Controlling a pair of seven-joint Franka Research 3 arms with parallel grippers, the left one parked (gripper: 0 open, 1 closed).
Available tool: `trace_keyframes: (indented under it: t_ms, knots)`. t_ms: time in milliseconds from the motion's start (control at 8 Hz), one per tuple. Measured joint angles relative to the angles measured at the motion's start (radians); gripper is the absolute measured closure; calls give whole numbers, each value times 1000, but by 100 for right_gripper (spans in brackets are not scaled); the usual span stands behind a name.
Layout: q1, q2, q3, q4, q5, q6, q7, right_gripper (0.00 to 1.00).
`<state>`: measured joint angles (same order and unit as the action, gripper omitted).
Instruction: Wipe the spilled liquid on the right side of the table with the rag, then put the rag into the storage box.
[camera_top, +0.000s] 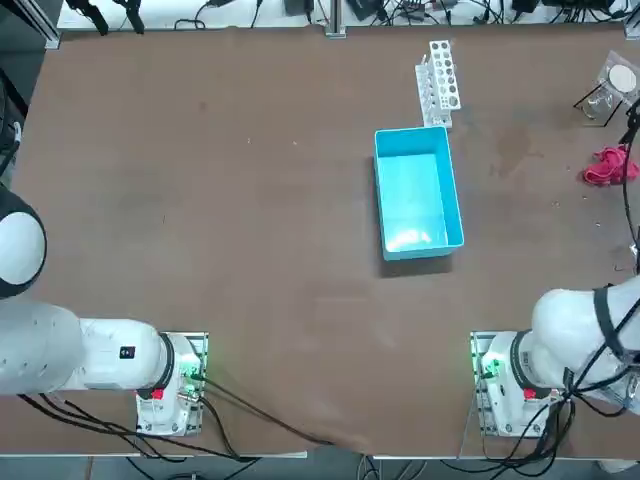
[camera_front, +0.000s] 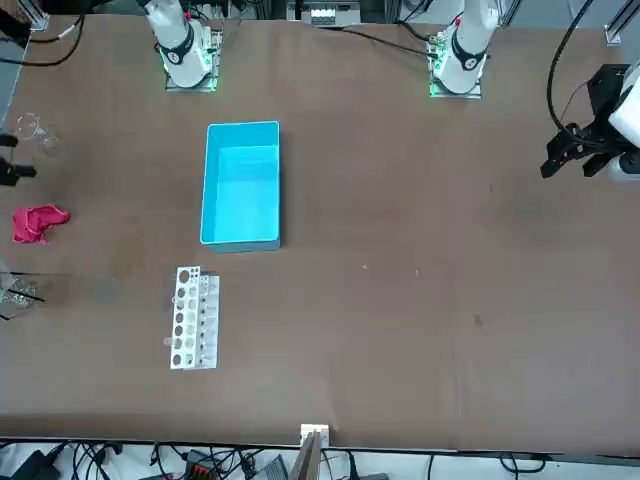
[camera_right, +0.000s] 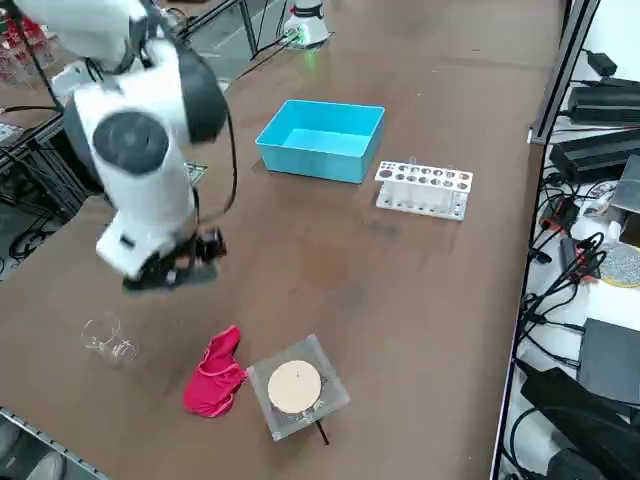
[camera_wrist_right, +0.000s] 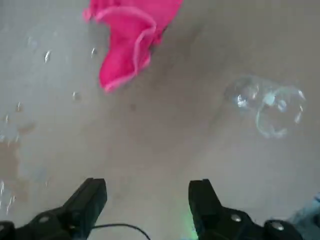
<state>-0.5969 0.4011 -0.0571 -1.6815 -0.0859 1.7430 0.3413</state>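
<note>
I am hovering my right gripper (camera_wrist_right: 147, 200), jaws wide open and empty, near the untouched rag (camera_wrist_right: 132, 37); wiping the spilled liquid (camera_right: 320, 265) and boxing are remaining.

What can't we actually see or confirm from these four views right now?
- Right gripper: open in the wrist view; outside the top view, cut off by the front view's edge, visible in the side view below the arm's white body.
- Spilled liquid: only a faint dark patch in the top view; its edges cannot be traced.
- Rag: cut off by the wrist picture's edge.
- Clear glass item: blurred in the wrist view; type unclear.
</note>
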Motion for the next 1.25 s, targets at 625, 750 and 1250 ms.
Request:
trace_keyframes:
  t_ms: [625, 750, 1250]
  knots:
    - [-60, 147, 4, -92, 32, 507, 85, 0]
    - [-60, 173, 5, -92, 33, 565, 92, 0]
    - [-61, 191, 10, -87, 34, 595, 95, 23]
